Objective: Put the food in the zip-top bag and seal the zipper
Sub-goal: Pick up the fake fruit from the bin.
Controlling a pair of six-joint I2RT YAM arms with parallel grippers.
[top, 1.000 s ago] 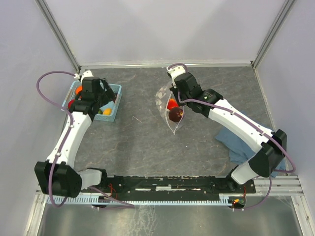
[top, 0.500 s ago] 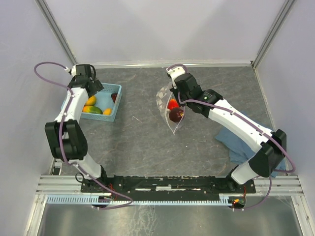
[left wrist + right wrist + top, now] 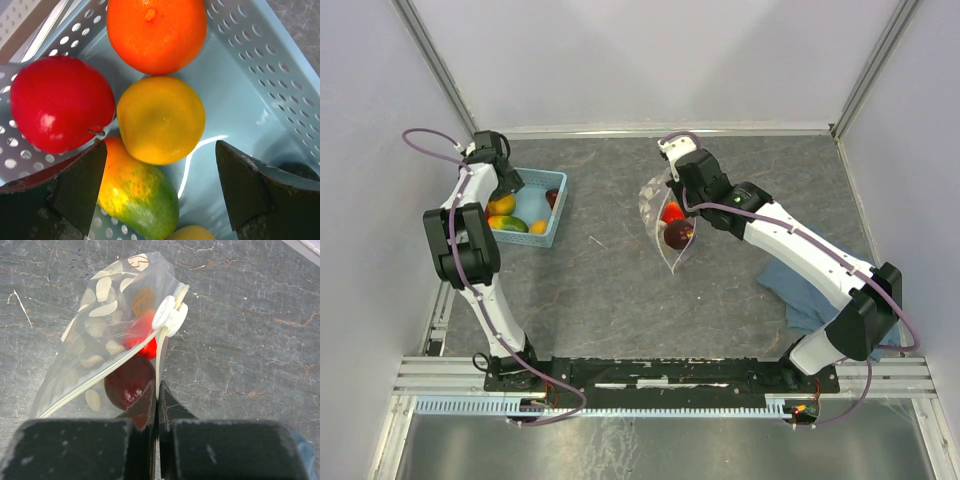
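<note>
Over the light-blue basket (image 3: 260,70) my left gripper (image 3: 160,187) stands open, its jaws wide apart and empty. Below it lie food pieces: an orange (image 3: 156,30), a red fruit (image 3: 60,102), a yellow fruit (image 3: 160,120) and an orange-green mango (image 3: 137,192), which is nearest the left finger. My right gripper (image 3: 157,390) is shut on the zipper (image 3: 161,352) of the zip-top bag (image 3: 95,330), holding it up with the mouth agape. Inside the bag sit a red piece (image 3: 142,337) and a dark purple piece (image 3: 127,382). From above, the bag (image 3: 658,215) hangs mid-table.
The basket (image 3: 560,200) sits at the far left by the wall and frame post. A blue cloth (image 3: 810,295) lies crumpled under the right arm. A white slider (image 3: 170,315) rides on the zipper strip. Walls close off the back and both sides.
The left arm has moved, and its gripper has come down lower over the basket, opening a little wider. The right arm and bag have not moved.
</note>
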